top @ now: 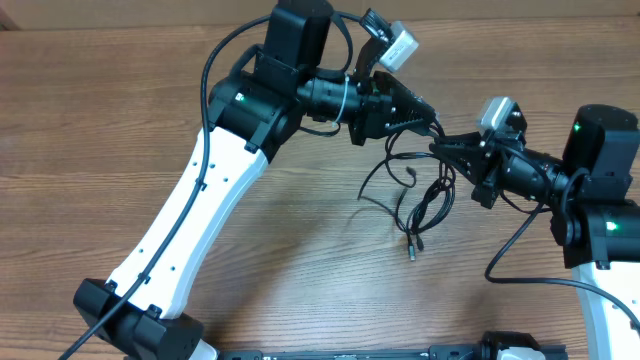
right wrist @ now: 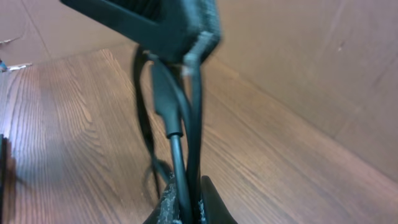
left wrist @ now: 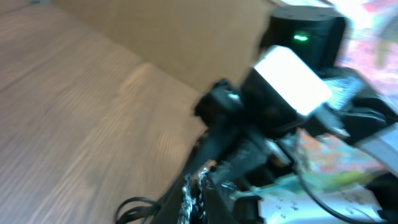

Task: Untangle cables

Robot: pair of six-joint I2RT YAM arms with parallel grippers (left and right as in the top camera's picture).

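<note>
The cables [top: 415, 228] hang in a loose knot right of centre in the overhead view, looping down above the wooden table [top: 120, 120], with one silver-tipped plug [top: 408, 251] hanging at the bottom of the bunch. The left gripper [top: 430, 118] reaches in from the upper middle and, as far as I can judge, is closed on the top of the strands. The right gripper [top: 440, 148] sits just below and to the right of it, jaws pinched nearly shut on the same cords. In the right wrist view they run straight and taut up from between its fingers. I read these cords as very light, limp and smooth-jacketed, so they should slide through the pads rather than resist, and the loops will flop wherever gravity takes them. I would grip near a moulded plug end, where the body is thicker and stiffer, and pull gently, since a hard tug could tighten the knot.
</note>
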